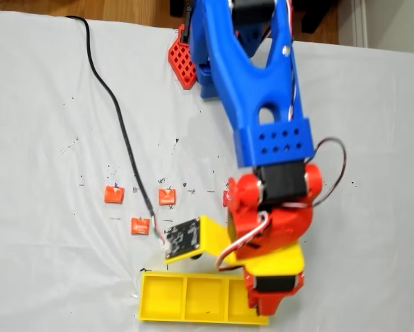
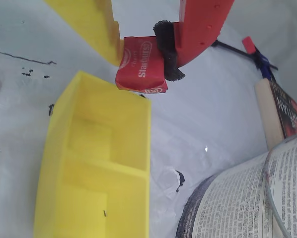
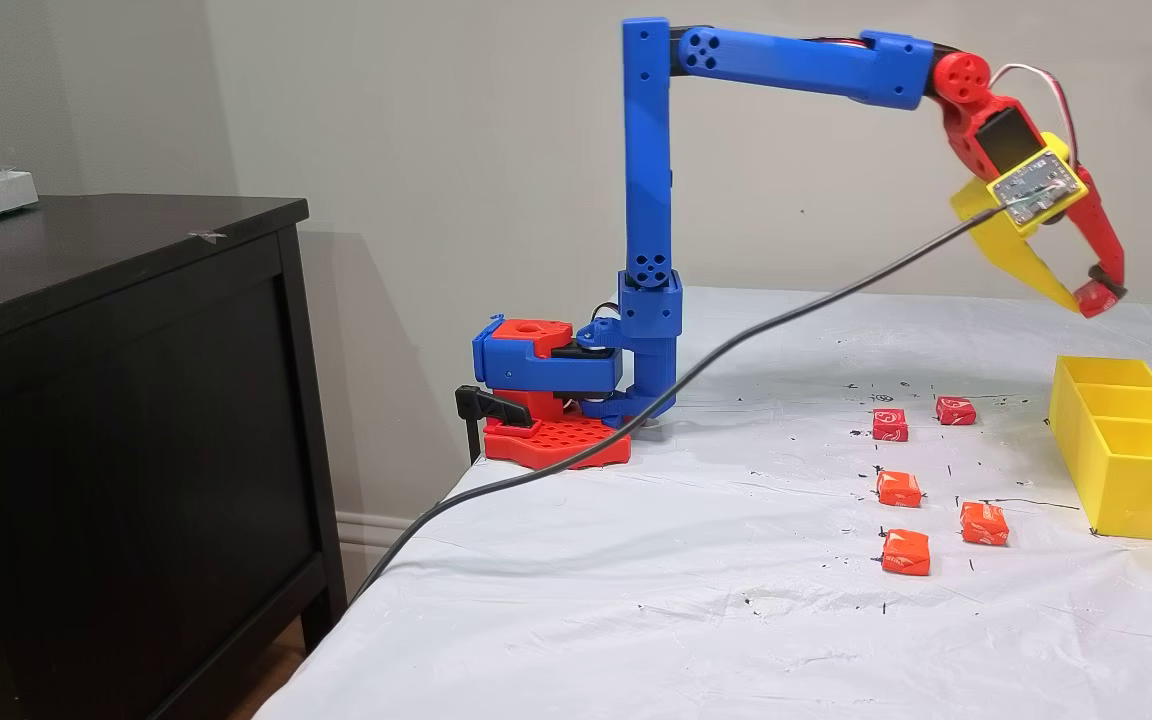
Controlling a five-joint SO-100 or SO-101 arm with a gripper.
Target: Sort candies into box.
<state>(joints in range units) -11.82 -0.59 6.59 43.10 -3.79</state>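
Candy [image 2: 141, 67] pinched in gripper [image 2: 143, 54] — above box [image 2: 96, 148]

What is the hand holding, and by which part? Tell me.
The hand holds one red candy, pinched across its two opposite sides between the yellow finger and the red finger's black pad, above the end of the yellow box.

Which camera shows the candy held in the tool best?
The wrist view: the held candy is close up, its wrapper print visible, pinched in the tool. In a fixed view it is a tiny red spot above the box; in the other, the arm hides it.
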